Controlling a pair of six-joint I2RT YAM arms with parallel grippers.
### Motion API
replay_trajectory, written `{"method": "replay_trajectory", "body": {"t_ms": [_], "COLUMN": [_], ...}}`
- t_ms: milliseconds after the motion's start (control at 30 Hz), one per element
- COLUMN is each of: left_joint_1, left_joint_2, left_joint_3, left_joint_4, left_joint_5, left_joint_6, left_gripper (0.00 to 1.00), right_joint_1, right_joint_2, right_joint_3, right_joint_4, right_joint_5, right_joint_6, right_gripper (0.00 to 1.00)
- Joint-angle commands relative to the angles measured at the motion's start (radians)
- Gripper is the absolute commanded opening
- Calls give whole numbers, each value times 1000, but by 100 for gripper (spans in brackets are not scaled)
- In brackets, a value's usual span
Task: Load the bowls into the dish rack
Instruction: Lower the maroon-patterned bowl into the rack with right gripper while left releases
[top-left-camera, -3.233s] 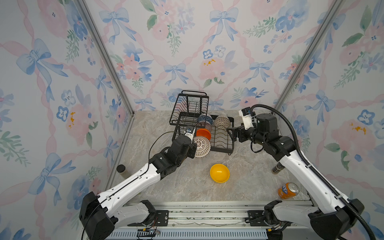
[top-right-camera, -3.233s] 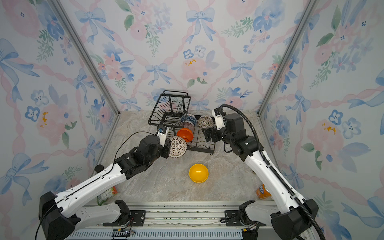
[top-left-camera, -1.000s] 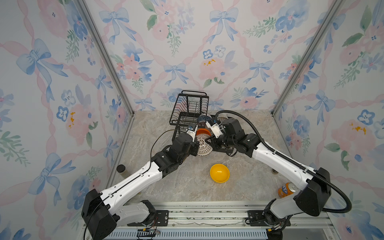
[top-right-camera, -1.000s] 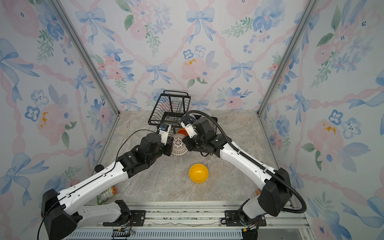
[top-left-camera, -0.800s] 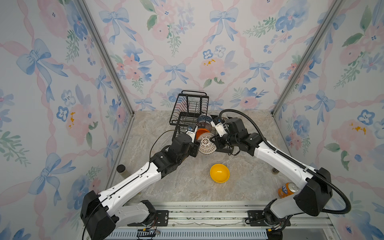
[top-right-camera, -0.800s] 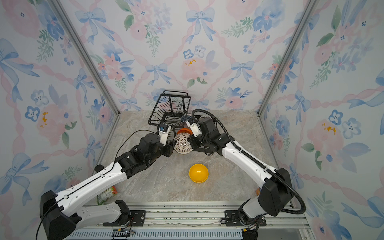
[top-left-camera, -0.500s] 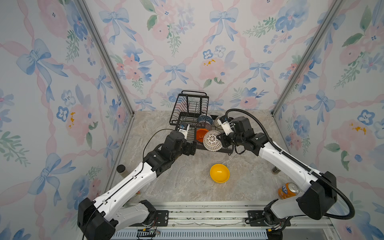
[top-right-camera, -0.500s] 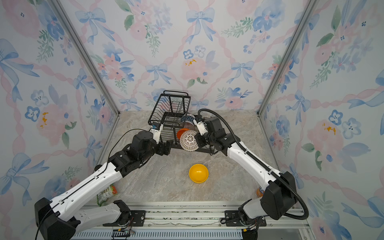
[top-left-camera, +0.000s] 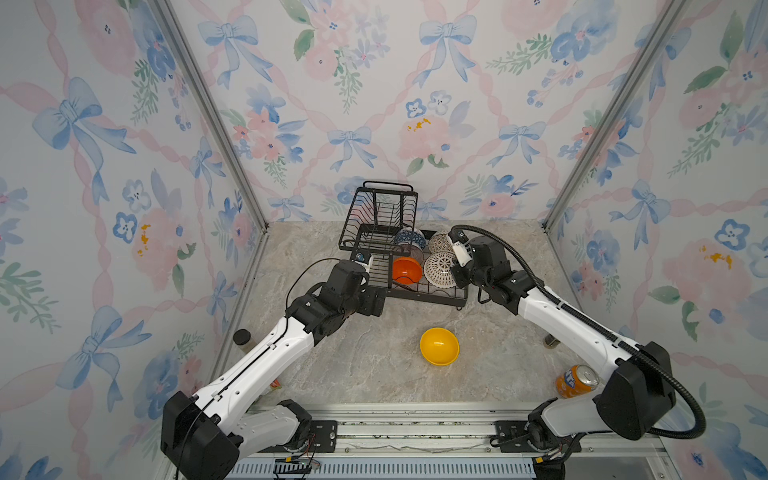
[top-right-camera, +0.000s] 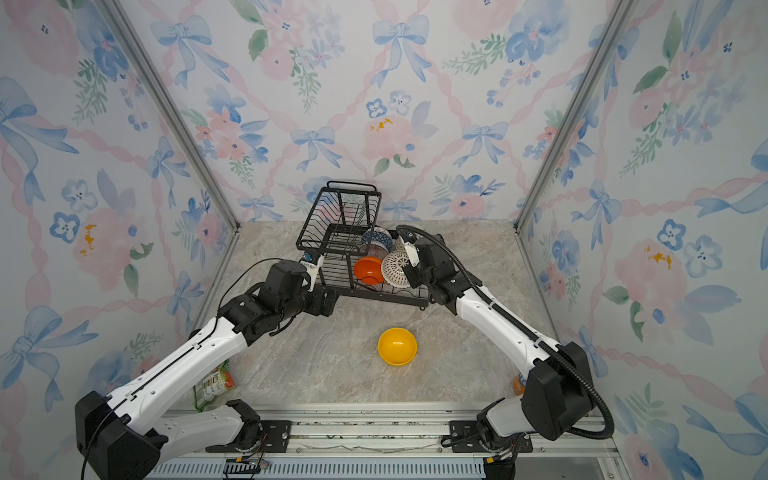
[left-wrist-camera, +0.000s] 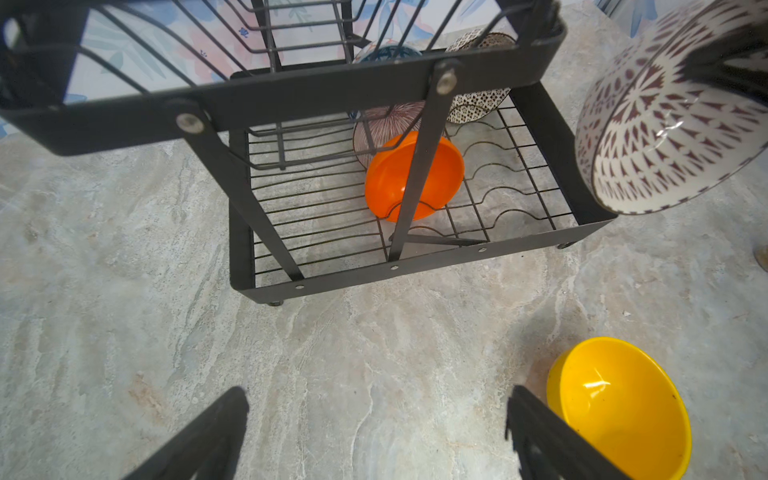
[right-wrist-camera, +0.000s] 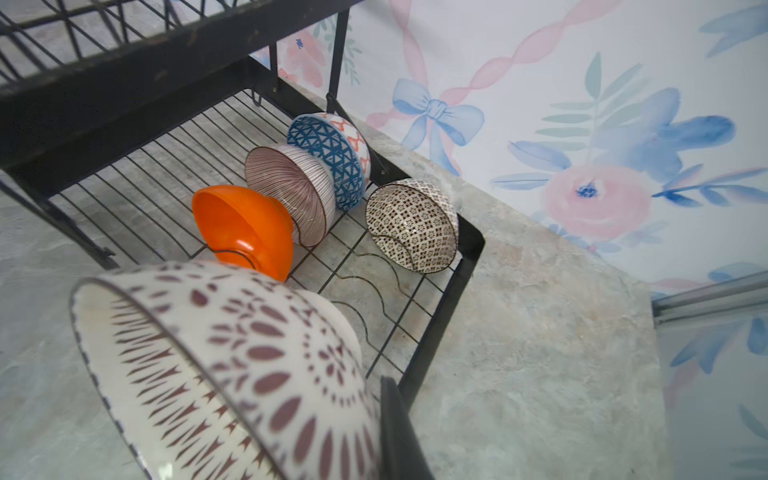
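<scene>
My right gripper (top-left-camera: 456, 272) is shut on the rim of a brown-and-white patterned bowl (top-left-camera: 439, 269) (right-wrist-camera: 232, 365), which hangs tilted over the right end of the black dish rack (top-left-camera: 424, 296). In the rack's base stand an orange bowl (right-wrist-camera: 245, 228), a pink striped bowl (right-wrist-camera: 291, 183), a blue triangle-patterned bowl (right-wrist-camera: 332, 153) and a lattice bowl (right-wrist-camera: 411, 224), all on edge. The yellow bowl (top-left-camera: 439, 346) (left-wrist-camera: 619, 407) lies on the table in front of the rack. My left gripper (left-wrist-camera: 376, 399) is open and empty, well above the table by the rack's front left corner.
The rack's raised basket (top-left-camera: 382, 208) overhangs its left half. An orange soda can (top-left-camera: 577, 380) and a small jar (top-left-camera: 550, 340) are beside the right arm. A black-capped bottle (top-left-camera: 241, 336) and a snack packet (top-right-camera: 212, 384) sit by the left wall.
My left gripper opened, let go of the patterned bowl and drew back to the left. My right gripper, holding that bowl, carried it right and over the rack's base.
</scene>
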Motion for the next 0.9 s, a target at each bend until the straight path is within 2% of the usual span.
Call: {"method": "replay_trajectory", "body": {"t_ms": [0, 400, 867], "left_joint_1": [18, 46, 74], "left_joint_2": [-3, -16, -8], "left_joint_3": [6, -19, -22], "left_joint_4": [-36, -40, -39], "left_joint_5": [28, 44, 75], "left_joint_6": [8, 18, 32], "left_gripper": [98, 98, 98], "right_joint_1": [-26, -59, -64], "right_joint_2": [25, 180, 367], "right_joint_3": [-41, -49, -64], "right_joint_4": [205, 408, 771], "right_joint_5": [96, 150, 268], "right_joint_6": [-97, -273, -506], "right_gripper": [0, 0, 0]}}
